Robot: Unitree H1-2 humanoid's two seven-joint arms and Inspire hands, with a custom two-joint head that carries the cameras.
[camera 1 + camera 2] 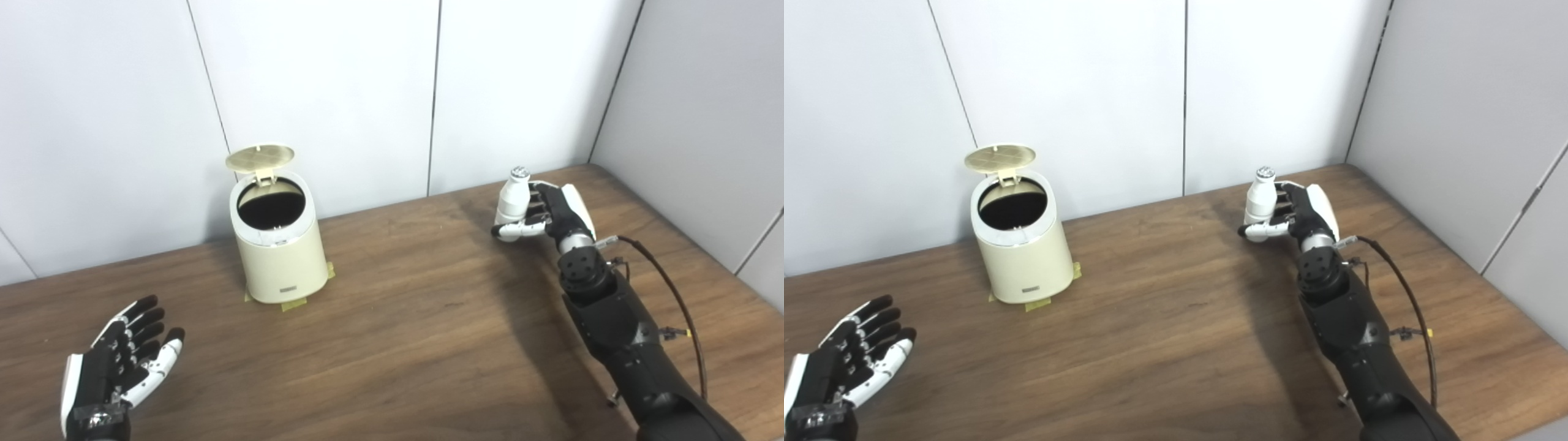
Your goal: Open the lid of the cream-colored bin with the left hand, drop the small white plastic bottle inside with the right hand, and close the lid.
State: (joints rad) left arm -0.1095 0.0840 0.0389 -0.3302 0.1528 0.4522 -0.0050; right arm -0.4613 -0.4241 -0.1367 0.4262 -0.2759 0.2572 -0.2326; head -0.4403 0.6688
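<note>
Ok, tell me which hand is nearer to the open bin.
Left, by a modest margin. The left hand lies open, low and left of the cream-colored bin; the right hand holds the white bottle far across the table.

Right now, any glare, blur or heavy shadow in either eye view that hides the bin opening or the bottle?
Left eye view: bin interior reads solid black, contents unreadable; lid up, no glare. Right eye view: bottle in right hand is sharp; the arm throws a soft shadow across the table. Left hand slightly soft.
</note>
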